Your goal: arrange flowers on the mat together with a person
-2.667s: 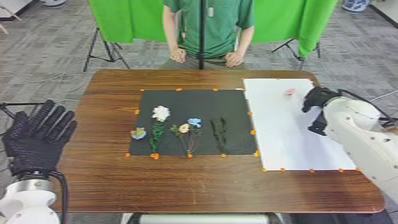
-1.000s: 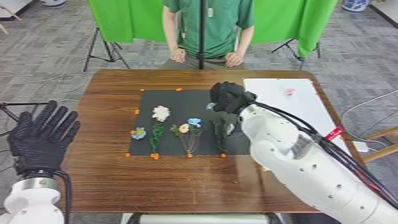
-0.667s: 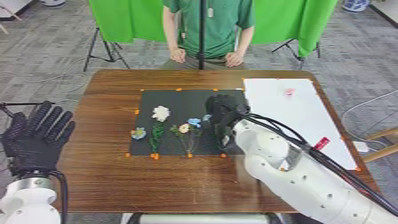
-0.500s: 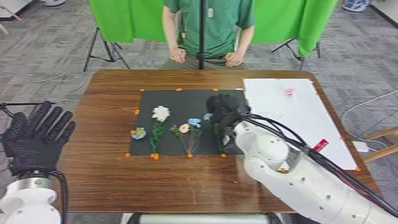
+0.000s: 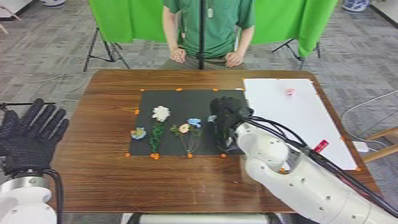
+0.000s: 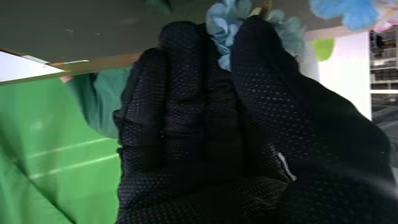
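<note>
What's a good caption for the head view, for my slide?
Right hand holding a pale blue flower over the dark mat of flowers, left hand open beside the wooden table.

No words, numbers or signs can be read. Well back from the fingers of the right hand (image 5: 229, 112), toward the elbow, a small red tag (image 5: 321, 145) sits on the white right arm (image 5: 298, 172) — any print on it is too small to make out.
</note>
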Robot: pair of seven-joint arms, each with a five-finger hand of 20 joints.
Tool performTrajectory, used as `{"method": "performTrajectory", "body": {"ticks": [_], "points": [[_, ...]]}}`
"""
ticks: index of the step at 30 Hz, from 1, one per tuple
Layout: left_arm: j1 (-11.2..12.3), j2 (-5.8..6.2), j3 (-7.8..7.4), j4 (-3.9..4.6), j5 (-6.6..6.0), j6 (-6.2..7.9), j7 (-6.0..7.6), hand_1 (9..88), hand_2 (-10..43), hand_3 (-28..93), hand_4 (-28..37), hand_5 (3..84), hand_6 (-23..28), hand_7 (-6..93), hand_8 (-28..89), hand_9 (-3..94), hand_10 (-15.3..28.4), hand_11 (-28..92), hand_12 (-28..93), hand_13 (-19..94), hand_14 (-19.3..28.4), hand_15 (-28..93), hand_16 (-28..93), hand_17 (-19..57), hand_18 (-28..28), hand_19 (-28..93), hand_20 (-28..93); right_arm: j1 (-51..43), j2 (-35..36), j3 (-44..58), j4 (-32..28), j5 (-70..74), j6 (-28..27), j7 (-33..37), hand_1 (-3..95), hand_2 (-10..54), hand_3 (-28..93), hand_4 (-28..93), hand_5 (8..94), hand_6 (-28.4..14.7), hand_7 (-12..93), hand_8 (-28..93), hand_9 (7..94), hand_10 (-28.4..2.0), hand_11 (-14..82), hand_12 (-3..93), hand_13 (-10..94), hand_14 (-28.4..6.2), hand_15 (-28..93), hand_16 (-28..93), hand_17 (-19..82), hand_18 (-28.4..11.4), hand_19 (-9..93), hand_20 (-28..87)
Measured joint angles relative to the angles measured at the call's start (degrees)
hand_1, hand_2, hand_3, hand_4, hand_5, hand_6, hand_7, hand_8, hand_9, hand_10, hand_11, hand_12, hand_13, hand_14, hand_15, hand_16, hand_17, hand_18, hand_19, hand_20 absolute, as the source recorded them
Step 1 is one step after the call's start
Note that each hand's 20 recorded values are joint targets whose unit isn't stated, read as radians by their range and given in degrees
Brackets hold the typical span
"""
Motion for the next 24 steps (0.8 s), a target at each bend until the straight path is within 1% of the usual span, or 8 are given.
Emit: {"method": "performTrajectory", "body": {"ticks": [4,6,7,8,9,10,17,24], "points": [[0.16,0.00,-0.03,-0.03,-0.02,0.06,0.05,20.1,15.8,76,-28.3,42.7,8.4,15.1,-10,36.6,15.1,19,9,27,16.1,34,-6,-6.9,16.2,38,15,-0.05,0.40,-0.34,0.05,-0.39,0.77,0.41,60.0,-9.5,69,-28,55.1,1.1,44,-2,63.2,-8.3,19.9,42.5,56,-3.9,46,45,36,-14.3,74,39],[0.25,-0.04,-0.07,-0.03,-0.06,0.08,0.06,20.2,15.8,76,-28.3,42.7,8.4,15.2,-10,36.6,15.1,19,9,27,16.1,34,-6,-6.9,16.2,38,15,-0.13,0.49,-0.38,0.16,-0.48,1.50,0.72,60.0,-9.5,70,-28,55.2,1.1,43,-3,62.0,-8.4,21.8,40.2,55,-4.0,46,45,36,-14.3,73,39],[0.28,-0.05,-0.10,-0.03,-0.06,0.08,0.06,20.2,15.8,76,-28.3,42.7,8.4,15.2,-10,36.6,15.2,19,9,27,16.1,34,-6,-6.9,16.2,38,15,-0.19,0.51,-0.38,0.21,-0.54,1.75,0.85,60.1,-9.5,70,-28,55.1,1.6,39,-10,59.8,-9.3,25.2,34.8,55,-4.0,47,44,35,-14.5,73,39],[0.30,-0.06,-0.13,-0.03,-0.06,0.08,0.06,20.2,15.8,76,-28.3,42.7,8.4,15.2,-10,36.6,15.2,19,9,27,16.1,34,-6,-6.9,16.2,38,15,-0.27,0.54,-0.36,0.23,-0.61,1.92,0.95,60.2,-9.5,70,-28,55.2,1.8,38,-14,58.9,-10.0,26.2,32.3,54,-4.1,47,44,35,-14.6,73,39],[0.31,-0.07,-0.15,-0.03,-0.06,0.08,0.06,20.2,15.8,76,-28.3,42.7,8.4,15.2,-10,36.7,15.2,19,9,27,16.1,34,-6,-6.9,16.2,38,15,-0.39,0.58,-0.30,0.23,-0.68,1.98,1.03,60.2,-9.5,70,-28,55.1,1.9,38,-17,57.7,-10.6,27.9,28.9,54,-4.2,47,43,35,-14.7,73,39],[0.31,-0.08,-0.16,-0.03,-0.06,0.08,0.06,20.2,15.8,76,-28.3,42.7,8.4,15.2,-10,36.7,15.2,19,9,27,16.1,34,-6,-6.9,16.2,38,15,-0.53,0.64,-0.19,0.21,-0.72,1.98,1.06,60.1,-9.5,70,-28,54.7,1.9,36,-18,56.6,-11.0,29.3,25.5,53,-4.2,47,43,34,-14.9,73,40],[0.44,-0.11,-0.24,-0.03,-0.26,0.08,0.06,20.2,15.6,76,-28.3,42.7,8.4,15.2,-10,36.7,15.0,19,9,27,16.1,34,-6,-6.9,16.2,38,15,-2.52,1.51,1.68,-1.24,-0.84,1.27,0.98,59.7,-9.5,71,-28,53.1,0.8,27,-17,55.4,-11.4,21.4,21.1,53,-4.7,47,43,32,-15.9,71,40],[0.72,-0.11,-0.38,-0.05,-0.56,0.03,0.14,20.7,15.0,76,-28.3,42.7,8.4,15.3,-10,36.7,15.2,19,9,27,16.1,34,-6,-6.9,16.2,38,15,-3.58,2.02,2.76,-2.37,-0.88,-0.56,0.91,57.8,-9.5,72,-28,50.7,0.1,23,-15,54.2,-11.8,19.0,20.5,52,-6.1,47,41,31,-16.5,70,39]]}}
